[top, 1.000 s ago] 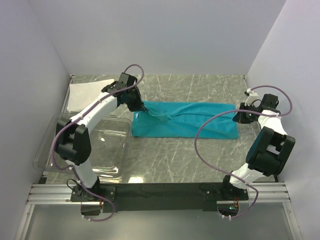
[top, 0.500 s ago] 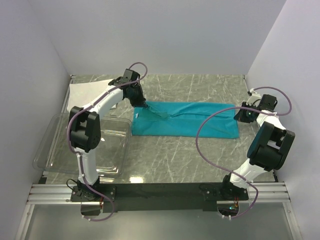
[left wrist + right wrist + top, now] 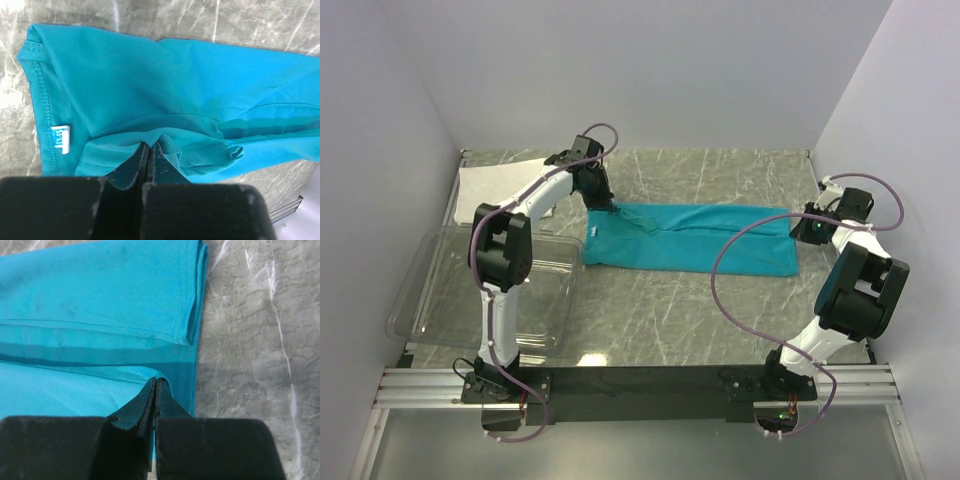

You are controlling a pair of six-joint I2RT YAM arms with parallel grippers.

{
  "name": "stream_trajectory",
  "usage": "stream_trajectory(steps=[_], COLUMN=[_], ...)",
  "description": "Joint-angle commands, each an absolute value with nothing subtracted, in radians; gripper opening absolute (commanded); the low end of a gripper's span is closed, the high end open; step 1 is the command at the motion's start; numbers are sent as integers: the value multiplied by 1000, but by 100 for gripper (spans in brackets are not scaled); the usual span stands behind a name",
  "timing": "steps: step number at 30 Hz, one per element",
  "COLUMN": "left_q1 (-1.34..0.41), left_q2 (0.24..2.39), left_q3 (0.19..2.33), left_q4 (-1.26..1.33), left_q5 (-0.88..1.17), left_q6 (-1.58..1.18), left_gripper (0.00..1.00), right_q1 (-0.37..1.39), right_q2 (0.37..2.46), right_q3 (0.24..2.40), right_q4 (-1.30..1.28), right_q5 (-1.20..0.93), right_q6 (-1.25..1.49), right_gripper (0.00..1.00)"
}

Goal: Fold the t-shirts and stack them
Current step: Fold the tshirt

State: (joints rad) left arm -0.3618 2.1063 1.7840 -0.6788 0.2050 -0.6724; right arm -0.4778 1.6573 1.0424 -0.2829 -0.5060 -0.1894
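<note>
The teal-blue t-shirt [image 3: 690,240] lies folded lengthwise in a long band across the middle of the marble table. My left gripper [image 3: 605,211] is shut on its far left edge; in the left wrist view [image 3: 151,146] the cloth bunches up around the closed fingers. My right gripper [image 3: 798,227] is shut on the shirt's right end, where the right wrist view [image 3: 155,381] shows a fold pinched between the fingers. The white t-shirt [image 3: 498,186] lies as a folded rectangle at the far left corner.
A clear plastic bin [image 3: 485,295] stands at the near left, under the left arm. Grey walls close in the table on three sides. Bare marble lies in front of the shirt.
The left gripper has come down a little, and the band lies much as it did before. The left arm has stretched out farther back.
</note>
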Motion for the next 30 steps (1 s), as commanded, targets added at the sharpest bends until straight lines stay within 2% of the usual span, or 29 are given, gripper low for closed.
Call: stream_trajectory(steps=[1,8,10,12,13,14,15,17,21,23,27,30], left_q1=[-354,-350,-348,-345,-344,-341,-339,-336,-322,-308,-278,-268], left_q2=[2121,2164,2183,2195,2195,2184,2175,2145,2089,2019,1899,1875], left_q3=[1845,1894,1904,1933,1940,1948,1950,1963,1994,1935,1774,1695], left_q4=[-686,-678,-675,-680,-669,-637,-612,-578,-548,-520,-482,-526], left_q5=[198,198,201,196,196,193,186,178,123,111,146,173], left_q6=[-652,-658,-660,-666,-669,-676,-681,-680,-647,-615,-610,-643], left_gripper=[0,1,1,16,27,44,54,72,75,76,77,76], right_q1=[-466,-456,-446,-440,-436,-428,-422,-407,-402,-400,-377,-351], right_q2=[1663,1670,1680,1683,1678,1672,1655,1635,1600,1594,1623,1620], right_q3=[1055,1068,1083,1100,1103,1104,1106,1108,1123,1130,1209,1195], right_q4=[-236,-236,-244,-250,-252,-245,-242,-244,-279,-304,-521,-520], right_q5=[-471,-440,-431,-414,-410,-400,-388,-359,-359,-376,-552,-566], right_q6=[-164,-144,-134,-107,-98,-83,-77,-77,-103,-156,-357,-380], right_gripper=[0,0,7,28,32,37,46,53,57,57,57,57])
